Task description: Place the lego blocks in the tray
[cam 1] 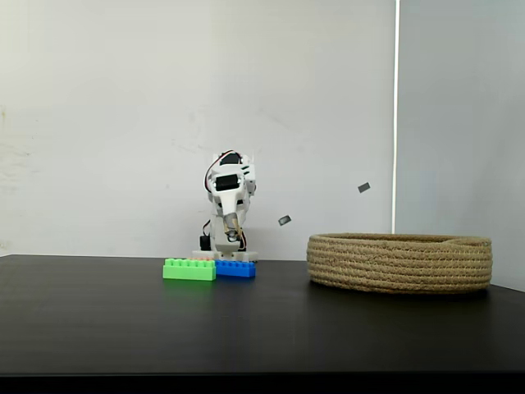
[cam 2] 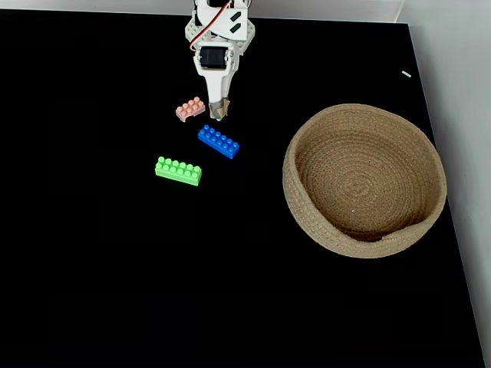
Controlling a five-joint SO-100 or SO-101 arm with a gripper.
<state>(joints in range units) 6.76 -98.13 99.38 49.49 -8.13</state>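
Green brick [cam 2: 178, 170] nearest, bare black table [cam 2: 115, 291] around, tray [cam 2: 307, 222] well apart.

Black table [cam 1: 98, 320], white wall [cam 1: 123, 107], even light.

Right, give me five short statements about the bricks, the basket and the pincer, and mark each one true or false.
1. The tray holds no bricks. True.
2. The green brick lies inside the tray. False: in the view from above it lies on the black table, left of the tray.
3. The pincer grips the blue brick. False: it holds nothing; the blue brick lies on the table just below it in the picture.
4. The salmon-pink brick lies beside the pincer. True.
5. The bricks are stacked on each other. False: all three lie apart.
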